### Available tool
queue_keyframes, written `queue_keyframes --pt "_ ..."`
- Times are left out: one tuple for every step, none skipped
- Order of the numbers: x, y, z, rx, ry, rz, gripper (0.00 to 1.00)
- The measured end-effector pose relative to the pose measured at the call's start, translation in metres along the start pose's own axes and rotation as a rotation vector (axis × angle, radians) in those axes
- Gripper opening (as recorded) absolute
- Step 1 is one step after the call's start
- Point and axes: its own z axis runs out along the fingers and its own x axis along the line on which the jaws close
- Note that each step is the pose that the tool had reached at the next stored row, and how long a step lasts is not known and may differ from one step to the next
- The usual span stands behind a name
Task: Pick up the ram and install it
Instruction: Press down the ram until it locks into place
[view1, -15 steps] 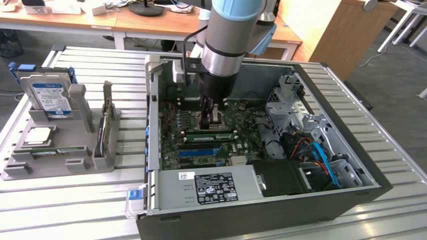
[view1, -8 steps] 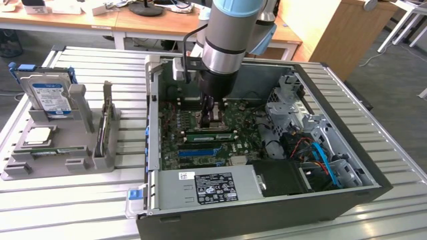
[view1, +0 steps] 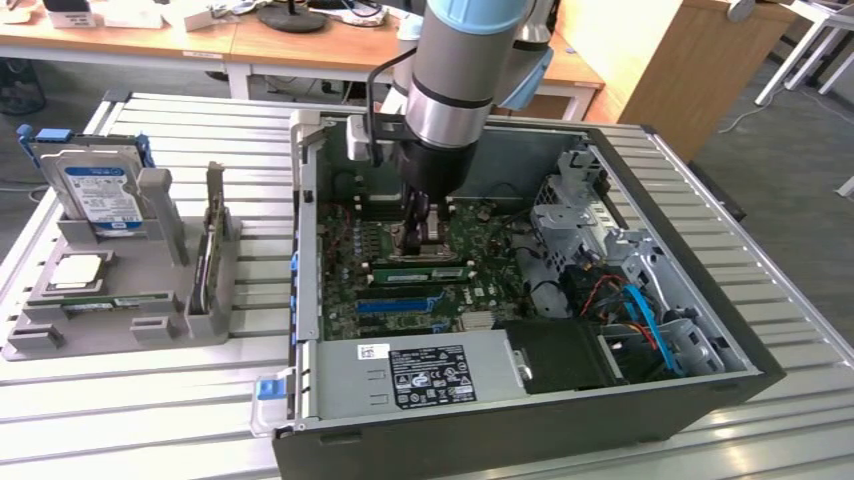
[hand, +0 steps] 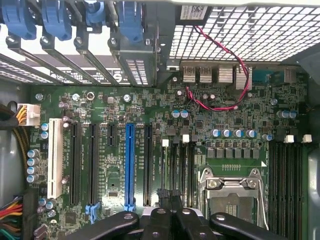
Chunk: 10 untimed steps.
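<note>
Gripper (hand: 169, 199) shut over motherboard (hand: 230, 117); ram (view1: 207, 255) thin, dark, upright in holder (view1: 80, 342).

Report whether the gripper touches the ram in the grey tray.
Apart: the exterior view shows the gripper inside the computer case, the ram standing in the tray outside it.

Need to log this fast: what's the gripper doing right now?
Gripper: shut, down inside the computer case over the motherboard; whether it holds anything cannot be told.
</note>
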Motion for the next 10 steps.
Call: queue_keyframes --pt "0.000 -0.0011 0.0000 0.0001 0.0000 0.000 0.11" --pt "0.000 -0.0023 0.0000 0.0001 -0.0002 0.000 0.11" --pt "0.000 -0.0035 0.0000 0.0001 -0.0002 0.000 0.11" --pt "0.000 -0.0048 -0.0001 0.0002 -0.0002 0.000 0.11" --pt "0.000 -0.0061 -0.0001 0.0002 -0.0002 0.000 0.11" --pt "0.000 -0.0073 -0.0001 0.0001 -0.0002 0.000 0.11" --pt "0.000 -0.0087 -0.0002 0.0001 -0.0002 0.000 0.11" --pt "0.000 -0.0100 -0.0002 0.0002 -0.0003 0.000 0.11" --pt "0.000 -0.0115 -0.0003 0.0001 -0.0002 0.000 0.11" --pt "0.000 -0.0127 -0.0003 0.0001 -0.0003 0.000 0.11"
